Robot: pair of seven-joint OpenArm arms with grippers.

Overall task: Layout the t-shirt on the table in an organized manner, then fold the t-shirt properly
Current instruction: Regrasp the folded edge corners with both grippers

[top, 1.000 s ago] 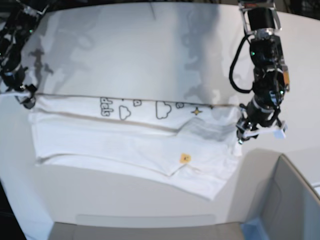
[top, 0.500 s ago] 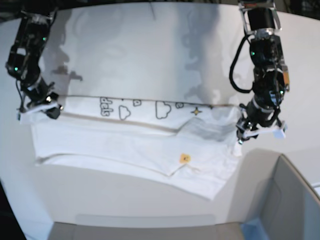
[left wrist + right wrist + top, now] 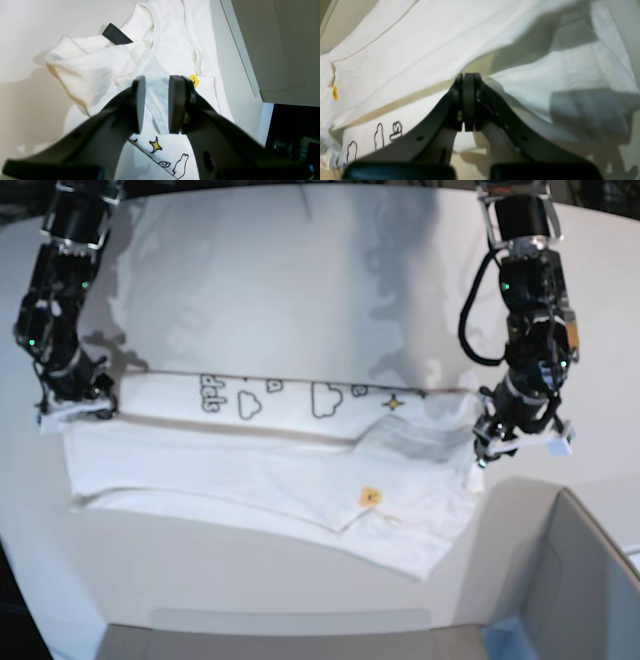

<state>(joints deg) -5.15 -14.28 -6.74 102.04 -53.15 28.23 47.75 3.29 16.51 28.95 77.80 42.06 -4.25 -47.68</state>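
- Right gripper (image 3: 469,101): jaws pressed fully together, pinching the hem edge of the t-shirt (image 3: 270,470).
- Left gripper (image 3: 156,105): jaws partly apart, nothing between them, above the collar end.
- Both arms reach down, one at each end.
- T-shirt lies folded lengthwise on the table (image 3: 300,280).

Base high, looking down; wrists close, along jaws; all share t-shirt (image 3: 270,460)
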